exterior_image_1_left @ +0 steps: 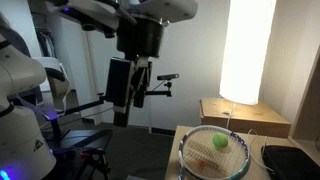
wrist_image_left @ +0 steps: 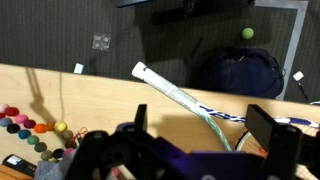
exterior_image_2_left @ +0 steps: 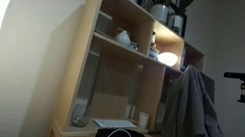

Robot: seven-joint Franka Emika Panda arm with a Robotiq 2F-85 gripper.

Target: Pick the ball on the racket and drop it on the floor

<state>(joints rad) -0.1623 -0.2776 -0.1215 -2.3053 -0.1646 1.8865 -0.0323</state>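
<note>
End effector (wrist_image_left: 205,128): black fingers (wrist_image_left: 274,132) spread wide, nothing gripped or touched. In an exterior view it hangs in the air, well apart from the pale wooden counter (exterior_image_1_left: 262,136). Tennis racket (exterior_image_1_left: 200,160), oval dark-and-white frame with a pale string grid, lies flat on the counter. Small fuzzy yellow-green ball (exterior_image_1_left: 220,143) rests on the strings.

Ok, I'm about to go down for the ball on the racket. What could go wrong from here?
1. The ball lies loose on the strings of the racket. An off-centre touch may roll it away before the open gripper can close.
2. In the wrist view another small yellow-green ball shows, apparently on dark ground past the table. It could be mistaken for the target.
</note>
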